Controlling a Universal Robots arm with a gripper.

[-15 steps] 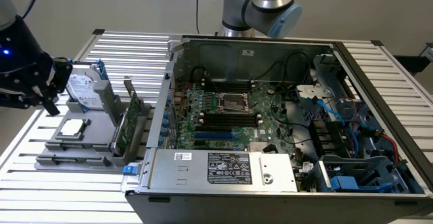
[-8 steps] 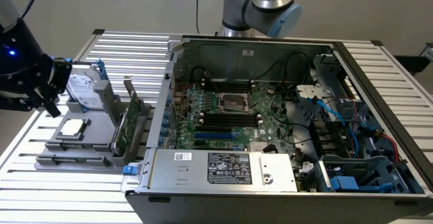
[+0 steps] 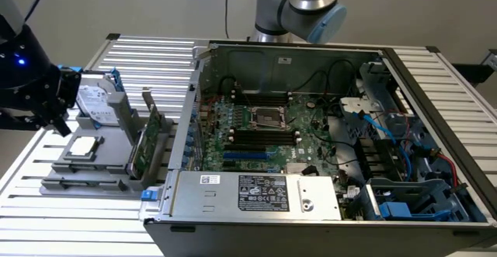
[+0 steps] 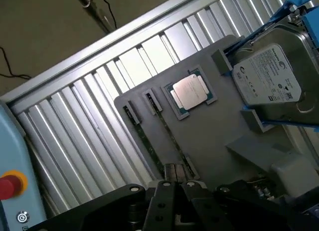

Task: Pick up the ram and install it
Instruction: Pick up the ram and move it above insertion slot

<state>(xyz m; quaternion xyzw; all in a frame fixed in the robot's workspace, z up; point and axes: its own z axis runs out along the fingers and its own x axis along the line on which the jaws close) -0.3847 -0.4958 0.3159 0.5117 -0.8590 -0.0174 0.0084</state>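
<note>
The jaws are clenched together well above the ram (image 4: 170, 133), two thin sticks lying slotted in the grey tray (image 4: 214, 136) at the exterior view's lower left, beside the silver CPU (image 4: 191, 91).

Surface (image 3: 148, 59): ribbed silver aluminium slats, laid side by side. Two things sit directly on it.
- Grey fixture tray (image 3: 62, 167): on the exterior view's left, flat on the slats.
- Open desktop computer case (image 3: 311, 239): on the exterior view's right, lying on its side, open face up, just beside the tray.

Bare slats show on the far side of both.
</note>
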